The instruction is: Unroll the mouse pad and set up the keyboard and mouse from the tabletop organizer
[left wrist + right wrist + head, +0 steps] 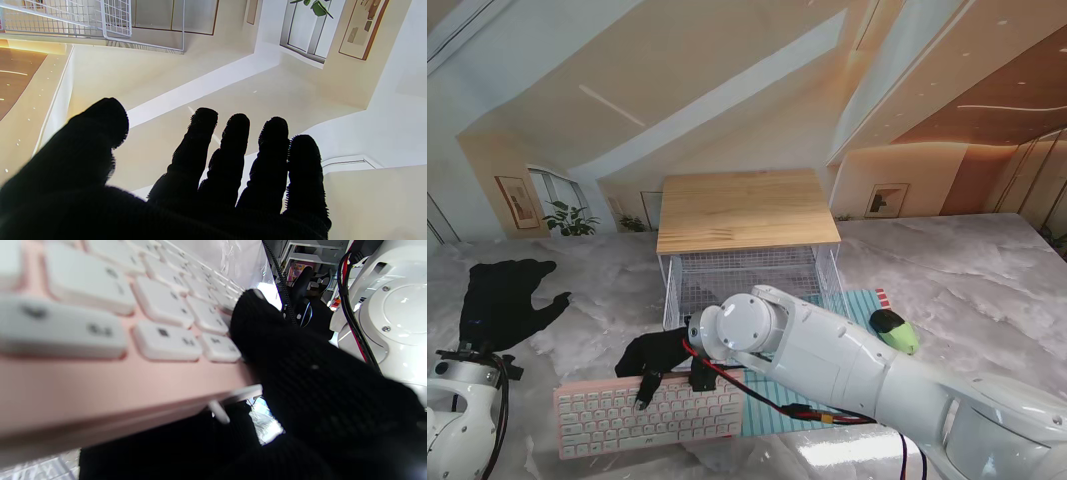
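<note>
A pink keyboard [642, 417] with white keys lies near me, left of centre, its right end over the teal striped mouse pad [859, 303]. My right hand [662, 358], in a black glove, is shut on the keyboard's far edge. In the right wrist view the thumb [257, 326] presses on the keys of the keyboard [116, 373] and the other fingers curl beneath it. A black and green mouse [894, 331] sits on the pad's right part. My left hand [502, 300] hangs open at the far left, holding nothing, its fingers [233, 153] spread.
The organizer, with a wooden top [747, 210] over a white wire basket [747, 280], stands just beyond the keyboard; its wire [110, 20] shows in the left wrist view. My right forearm [857, 370] crosses over the mouse pad. Crinkled clear plastic [757, 455] lies at the table's near edge.
</note>
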Available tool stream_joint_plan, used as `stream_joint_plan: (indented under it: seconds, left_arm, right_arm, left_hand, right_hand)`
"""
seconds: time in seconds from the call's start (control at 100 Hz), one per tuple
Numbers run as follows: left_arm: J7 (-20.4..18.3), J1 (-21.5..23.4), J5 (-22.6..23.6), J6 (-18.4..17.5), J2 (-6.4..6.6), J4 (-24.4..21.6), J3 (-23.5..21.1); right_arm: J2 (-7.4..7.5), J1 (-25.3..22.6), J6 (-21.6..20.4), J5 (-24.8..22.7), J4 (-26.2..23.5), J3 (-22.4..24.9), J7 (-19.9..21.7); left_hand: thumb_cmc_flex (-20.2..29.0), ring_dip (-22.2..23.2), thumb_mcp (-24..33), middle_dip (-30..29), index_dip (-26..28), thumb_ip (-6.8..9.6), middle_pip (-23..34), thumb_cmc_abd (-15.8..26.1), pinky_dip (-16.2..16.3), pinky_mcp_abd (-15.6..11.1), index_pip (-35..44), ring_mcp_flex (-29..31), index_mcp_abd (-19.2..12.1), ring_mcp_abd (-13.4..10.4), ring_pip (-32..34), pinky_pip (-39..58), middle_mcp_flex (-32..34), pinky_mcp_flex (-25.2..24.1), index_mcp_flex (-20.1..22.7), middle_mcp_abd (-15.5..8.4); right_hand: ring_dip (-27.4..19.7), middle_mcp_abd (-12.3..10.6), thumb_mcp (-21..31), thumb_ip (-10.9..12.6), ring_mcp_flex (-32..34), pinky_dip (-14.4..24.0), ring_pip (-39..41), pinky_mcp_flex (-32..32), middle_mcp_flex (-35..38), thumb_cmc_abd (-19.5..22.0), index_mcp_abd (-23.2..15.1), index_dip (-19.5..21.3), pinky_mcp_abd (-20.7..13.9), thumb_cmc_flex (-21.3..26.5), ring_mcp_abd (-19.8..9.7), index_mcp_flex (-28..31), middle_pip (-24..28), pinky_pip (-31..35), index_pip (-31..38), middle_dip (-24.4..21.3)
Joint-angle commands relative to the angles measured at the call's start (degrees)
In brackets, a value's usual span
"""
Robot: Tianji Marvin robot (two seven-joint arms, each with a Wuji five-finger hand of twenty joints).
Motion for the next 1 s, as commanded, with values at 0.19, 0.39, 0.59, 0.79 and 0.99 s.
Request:
stream_joint_plan:
  seconds: [0.19,0.39,0.59,0.79,0.99]
  left_arm:
    - [-0.71,0.03,-0.27,0.05,-0.08,-0.17,0.3]
    - [-0.63,0.17,-0.3,-0.09,-0.1,-0.22,0.2]
    - [-0.57,0.2,-0.26,-0.06,-0.1,-0.19,0.23]
    - [-0.58,0.14,-0.27,-0.06,-0.09,-0.14,0.28]
    - [-0.72,-0.01,-0.26,-0.03,-0.06,-0.07,0.4]
  right_arm:
    - [-0.76,-0.4,1.05,-1.17,0.15,-1.08,0.46]
    - [-1.24,-0.86,2.18,-0.58,0.88,-1.03,0.58]
    - [-1.28,-0.92,2.62,-3.08,0.75,-1.52,-0.97]
    - [-1.19,-1.3,2.06,-5.25,0.76,-1.74,-2.65]
    - [-1.17,-2.11,2.44,-7.0,0.39,-1.74,-4.49]
  left_hand:
    - [-0.34,-0.23,1.08,-0.44,-0.61,-1.03,-0.48,0.28,-0.45,-1.58,-0.82,-2.22,0.52,-0.82,-0.6,-0.78,-1.65,-1.16,-0.46,-0.68]
    - [-0.38,-0.23,1.13,-0.44,-0.62,-1.04,-0.46,0.31,-0.45,-1.59,-0.84,-2.2,0.51,-0.87,-0.57,-0.75,-1.62,-1.14,-0.44,-0.82]
    - [-0.41,-0.25,1.14,-0.43,-0.62,-1.07,-0.46,0.33,-0.47,-1.6,-0.84,-2.28,0.48,-0.82,-0.6,-0.77,-1.67,-1.18,-0.45,-0.8]
    - [-0.38,-0.25,1.08,-0.44,-0.61,-1.09,-0.47,0.32,-0.48,-1.6,-0.82,-2.26,0.49,-0.79,-0.59,-0.77,-1.66,-1.18,-0.45,-0.84]
    - [-0.4,-0.25,1.06,-0.44,-0.6,-1.09,-0.48,0.35,-0.49,-1.61,-0.8,-2.3,0.45,-0.84,-0.6,-0.8,-1.66,-1.21,-0.42,-0.83]
  right_hand:
    - [-0.25,0.9,8.29,2.58,2.72,-0.81,3.28,1.96,0.04,5.46,-7.34,1.51,-1.95,7.33,0.0,5.12,1.58,1.76,8.92,-0.49]
    - [-0.4,1.25,8.11,2.66,2.67,-1.12,3.49,2.07,-0.31,5.91,-6.96,1.37,-2.02,7.28,-0.08,4.72,1.81,2.0,8.81,-0.74]
    - [-2.28,1.95,5.88,3.5,0.66,-3.61,0.48,-0.15,-2.5,8.28,-5.01,-2.98,-1.67,6.51,1.2,3.01,0.71,-0.22,6.72,-4.02]
    - [-3.87,2.24,4.62,3.68,-2.36,-5.71,-2.77,-3.5,-5.51,8.7,-3.52,-5.98,-1.08,5.76,2.59,0.53,-0.39,-2.85,5.1,-6.17]
    - [-4.6,2.7,3.15,3.94,-3.77,-7.03,-4.59,-4.95,-7.58,9.58,-2.37,-8.18,-0.88,5.07,2.93,-1.11,-0.66,-3.54,3.97,-7.97]
